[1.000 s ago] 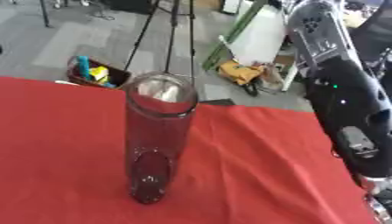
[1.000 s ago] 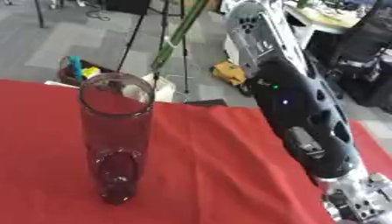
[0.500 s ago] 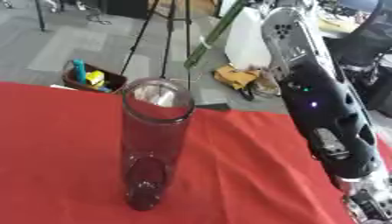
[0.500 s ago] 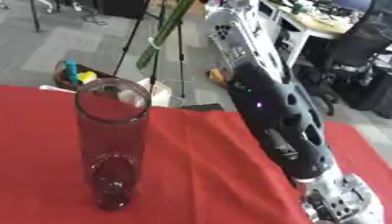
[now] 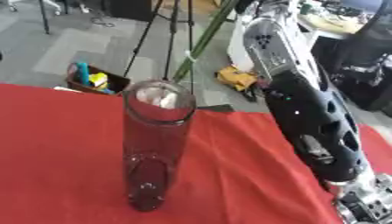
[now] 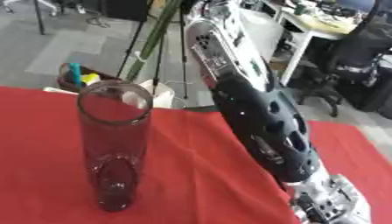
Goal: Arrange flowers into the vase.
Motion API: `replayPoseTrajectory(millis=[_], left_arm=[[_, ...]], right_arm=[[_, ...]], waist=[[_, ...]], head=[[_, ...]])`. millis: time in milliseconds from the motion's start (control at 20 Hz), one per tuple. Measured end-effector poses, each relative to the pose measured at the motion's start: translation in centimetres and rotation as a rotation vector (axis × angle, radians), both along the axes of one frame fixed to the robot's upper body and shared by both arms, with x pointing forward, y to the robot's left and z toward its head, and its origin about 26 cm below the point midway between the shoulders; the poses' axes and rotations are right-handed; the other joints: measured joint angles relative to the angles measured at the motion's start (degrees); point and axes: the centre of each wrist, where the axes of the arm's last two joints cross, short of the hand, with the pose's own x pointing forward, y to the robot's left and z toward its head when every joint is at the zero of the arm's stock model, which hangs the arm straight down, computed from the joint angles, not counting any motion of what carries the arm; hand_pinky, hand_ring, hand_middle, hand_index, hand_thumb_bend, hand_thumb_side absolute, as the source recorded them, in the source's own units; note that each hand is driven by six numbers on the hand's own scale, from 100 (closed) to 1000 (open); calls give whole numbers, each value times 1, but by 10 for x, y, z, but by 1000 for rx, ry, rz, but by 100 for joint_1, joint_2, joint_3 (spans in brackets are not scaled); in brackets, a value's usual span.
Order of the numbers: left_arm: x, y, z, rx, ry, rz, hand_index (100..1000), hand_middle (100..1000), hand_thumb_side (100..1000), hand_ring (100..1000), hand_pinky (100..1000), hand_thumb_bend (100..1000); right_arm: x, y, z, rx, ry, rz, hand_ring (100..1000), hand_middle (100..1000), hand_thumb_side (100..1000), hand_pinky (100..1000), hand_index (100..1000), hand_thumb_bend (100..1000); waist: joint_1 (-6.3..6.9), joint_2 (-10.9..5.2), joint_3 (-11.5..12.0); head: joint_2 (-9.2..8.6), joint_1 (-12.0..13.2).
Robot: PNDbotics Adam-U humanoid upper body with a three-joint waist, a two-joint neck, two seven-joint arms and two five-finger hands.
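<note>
Vase [image 5: 155, 144]: tall clear glass cylinder, upright on the red-clothed table [image 5: 54, 144], empty as far as we see. We'd judge it fragile, slippery and tippy, so avoid side knocks at the rim. Green flower stem [image 5: 201, 43] hangs slanted above and behind the mouth; looks stiff and light, best held high. Right arm [image 6: 260, 118] reaches up out of view; neither hand shows, so grip unknown.

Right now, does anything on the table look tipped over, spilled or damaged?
Nothing stands out. The glass vase stands upright on the red cloth, with no flowers in it yet. A green stem hangs slanted above its mouth.
</note>
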Motion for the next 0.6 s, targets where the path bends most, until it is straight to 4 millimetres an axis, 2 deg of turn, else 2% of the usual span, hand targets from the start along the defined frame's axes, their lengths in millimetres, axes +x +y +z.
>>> replayPoseTrajectory(millis=[600], left_arm=[[0,0,0,4,8,-13,873,780,1000,536,724,100]], right_arm=[[-4,11,0,-24,59,-18,100,100,746,100,100,100]], waist=[[47,-118,-9]], head=[[31,15]])
